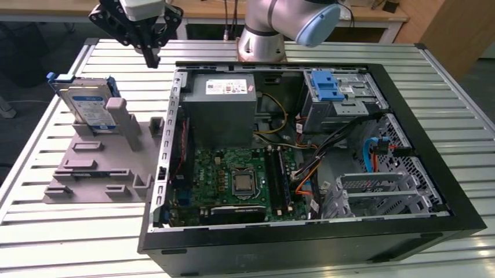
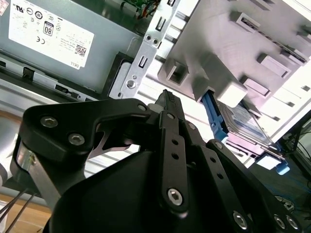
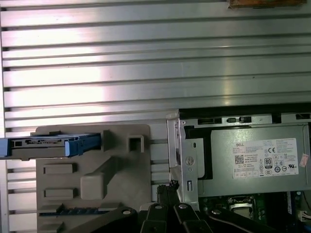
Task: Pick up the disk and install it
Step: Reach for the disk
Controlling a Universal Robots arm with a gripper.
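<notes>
Closest to my wrist cameras is the black two-finger gripper [image 2: 167, 97], its fingers pressed together and holding nothing. In the exterior view it hangs high over the slatted metal counter [image 1: 69, 231], above the gap between the fixture and the case. Just below and toward the exterior view's left stands the disk [image 1: 87, 107], a flat silver hard drive with a white-and-blue label and a blue plastic carrier frame. It is upright on its edge in the grey plastic fixture with upright posts [image 1: 101, 168], with one post just in front of its face. The first wrist view shows its thin blue-edged top [image 3: 48, 145] well off to the side of my fingertips, so I judge the pick is not yet lined up. To do this step well, I would centre the gripper over that top edge, turn the jaws to span the disk's thin side, spread them first, and keep clear of the post. Farther off lies the open black computer case [image 1: 309, 246], with its grey power supply box [image 1: 224, 110] and a light-blue plastic latch [image 1: 328, 87] on the metal drive cage at the back.
</notes>
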